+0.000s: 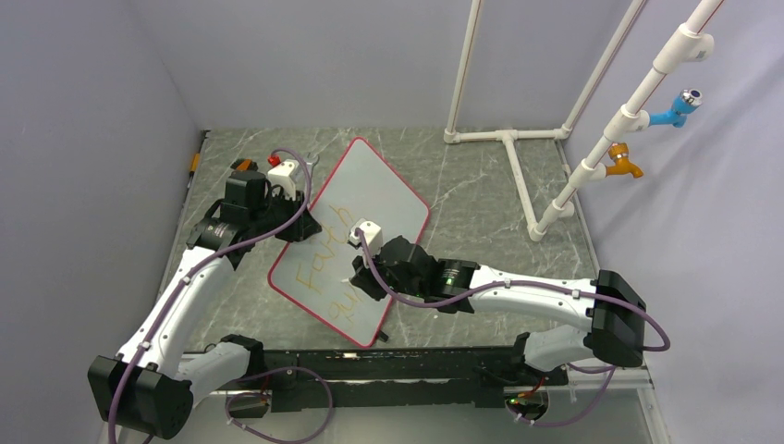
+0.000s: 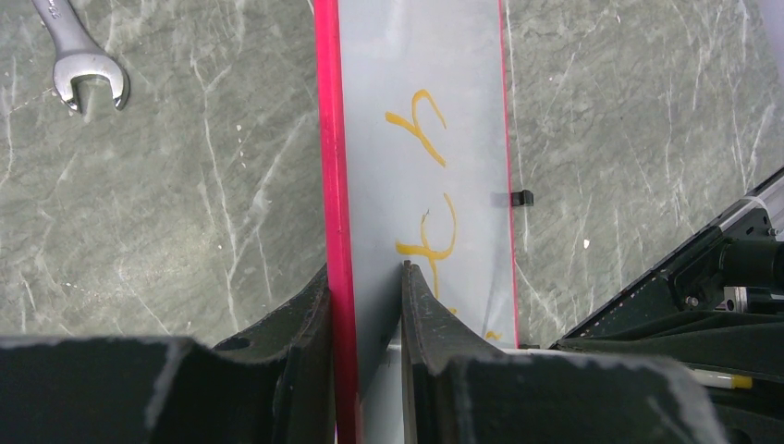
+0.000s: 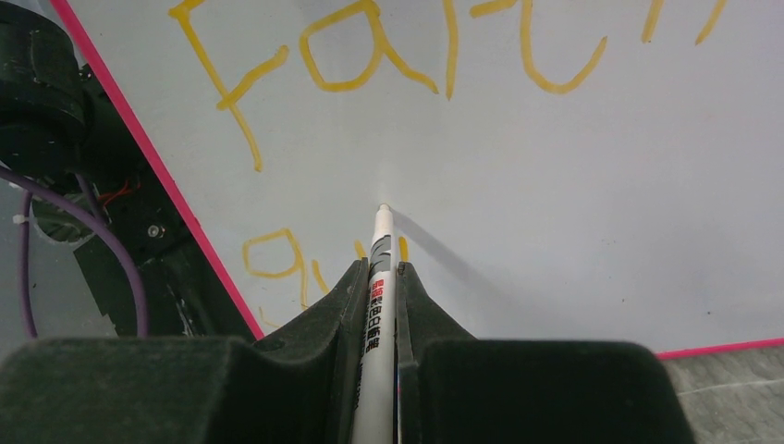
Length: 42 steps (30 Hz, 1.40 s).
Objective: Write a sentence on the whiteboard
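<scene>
My left claw (image 2: 365,277) is clamped on the red rim of the board (image 1: 370,199), which is held up slantwise above the table (image 1: 481,203) between my arms. My right claw (image 3: 381,270) is clamped on the pen (image 3: 381,240), its tip at the white just right of the second line's first letters. The sentence (image 1: 319,254) is about half done, I judge. For the next letter: hold the left grip firm, press lightly, draw short slow strokes, match the letters above
</scene>
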Each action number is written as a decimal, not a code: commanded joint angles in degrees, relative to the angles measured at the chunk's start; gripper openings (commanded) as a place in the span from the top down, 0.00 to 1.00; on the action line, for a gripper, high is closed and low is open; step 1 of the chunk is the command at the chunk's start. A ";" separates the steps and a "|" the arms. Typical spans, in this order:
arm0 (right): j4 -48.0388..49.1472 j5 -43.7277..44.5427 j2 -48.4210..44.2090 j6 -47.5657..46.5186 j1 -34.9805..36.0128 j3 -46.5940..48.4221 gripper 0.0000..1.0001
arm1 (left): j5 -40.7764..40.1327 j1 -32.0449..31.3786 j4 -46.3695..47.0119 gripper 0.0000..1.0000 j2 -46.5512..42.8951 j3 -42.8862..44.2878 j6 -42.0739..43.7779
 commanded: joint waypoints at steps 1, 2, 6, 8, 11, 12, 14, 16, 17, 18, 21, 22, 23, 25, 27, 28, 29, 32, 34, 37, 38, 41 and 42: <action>0.17 2.70 0.42 0.07 -0.01 -0.87 1.00 | -5.41 0.04 2.42 1.00 -0.97 0.22 6.92; -0.08 3.02 0.42 0.07 0.02 -0.71 1.00 | -5.45 0.05 2.45 1.00 -0.97 0.24 6.92; -1.86 4.44 -0.06 0.16 0.02 0.01 1.00 | -5.64 0.04 2.36 1.00 -0.83 0.22 6.92; -2.30 4.91 -0.86 0.31 0.00 0.13 1.00 | -5.72 0.09 2.34 1.00 -0.82 0.22 6.92; -2.58 5.55 -2.06 0.42 0.01 -0.11 1.00 | -5.80 0.04 2.37 1.00 -0.90 0.17 6.92; -2.70 5.78 -2.39 0.47 0.00 -0.20 1.00 | -5.81 0.04 2.36 1.00 -0.90 0.13 6.92; -2.79 6.09 -3.09 0.42 0.00 -0.33 1.00 | -5.81 0.06 2.31 1.00 -0.90 0.17 6.92; -2.72 6.48 -4.02 0.43 0.00 -0.53 1.00 | -5.81 0.05 2.30 1.00 -0.80 0.16 6.92; -2.64 6.64 -4.40 0.43 -0.07 -0.70 1.00 | -5.85 0.11 2.33 1.00 -0.79 0.17 6.92; -2.55 6.67 -4.75 0.47 -0.22 -0.92 1.00 | -5.81 0.05 2.31 1.00 -0.81 0.14 6.92; -2.00 5.01 -5.89 0.95 -2.09 -2.25 1.00 | -5.81 0.04 2.29 1.00 -0.97 0.11 6.92; -1.77 4.30 -6.23 1.15 -2.79 -2.74 1.00 | -5.81 0.04 2.30 1.00 -0.98 0.09 6.92; -1.63 3.80 -6.54 1.27 -3.42 -3.23 1.00 | -5.81 0.04 2.31 1.00 -0.99 0.11 6.92; -1.65 3.21 -6.84 1.26 -4.31 -3.76 1.00 | -5.81 0.05 2.29 1.00 -0.91 0.06 6.92; -1.54 2.52 -6.78 1.22 -4.85 -4.09 1.00 | -5.89 0.10 2.31 1.00 -0.84 0.18 6.95; -1.36 2.21 -6.70 1.20 -5.04 -4.23 1.00 | -5.90 0.11 2.29 1.00 -0.74 0.12 6.95; -1.12 1.90 -6.51 1.21 -5.14 -4.40 1.00 | -5.96 0.05 2.29 1.00 -0.64 0.16 7.00; -0.63 1.10 -5.76 1.13 -5.34 -4.56 1.00 | -6.11 0.10 2.26 1.00 -0.55 0.11 6.96; -0.37 0.64 -5.35 1.13 -5.46 -4.61 1.00 | -6.23 0.10 2.21 1.00 -0.55 0.10 7.01; 0.12 -0.06 -4.65 1.04 -5.53 -4.44 1.00 | -6.25 0.11 2.21 1.00 -0.47 0.07 7.01; 0.15 -0.11 -4.47 0.95 -5.49 -4.37 1.00 | -6.25 0.09 2.20 1.00 -0.46 0.11 6.96; 0.51 -0.59 -3.65 0.80 -5.54 -3.89 1.00 | -6.24 0.06 2.23 1.00 -0.39 0.09 7.01; 0.60 -0.70 -3.25 0.74 -5.54 -3.64 1.00 | -6.25 0.11 2.25 1.00 -0.37 0.07 7.01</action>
